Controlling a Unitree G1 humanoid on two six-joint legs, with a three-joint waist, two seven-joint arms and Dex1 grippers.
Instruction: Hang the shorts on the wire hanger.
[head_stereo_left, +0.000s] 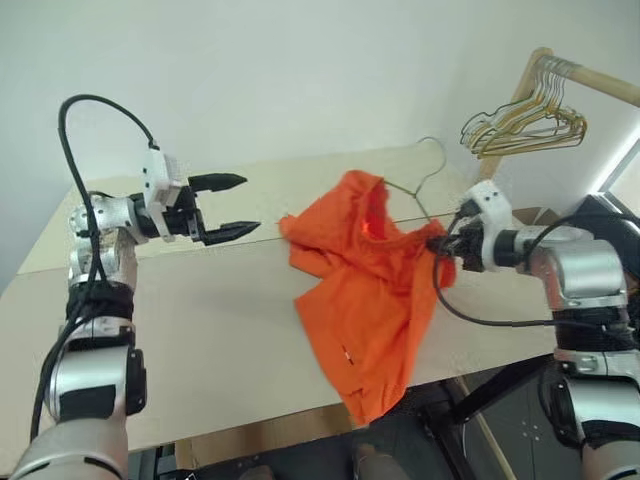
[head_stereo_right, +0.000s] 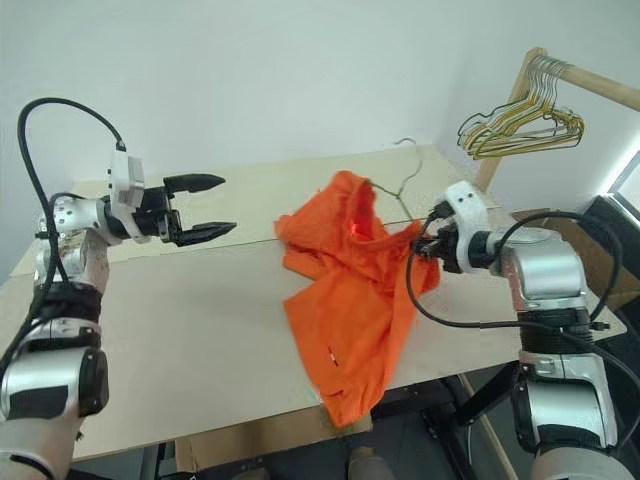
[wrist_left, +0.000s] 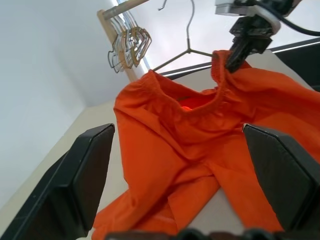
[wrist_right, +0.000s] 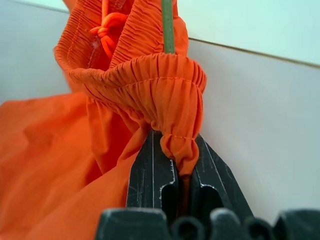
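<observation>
Several spare hangers on rack | table under shorts

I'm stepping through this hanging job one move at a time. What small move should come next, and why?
Probably carry the bright orange fabric shorts on the hanger toward the rack with the right end effector, keeping the open left one clear. The right end effector pinches only one side, and the thin wire hanger sits inside the waistband at both ends.

One pair of shorts, one wire hanger, one counter, one rack at one o'clock holding one hanger bunch.
</observation>
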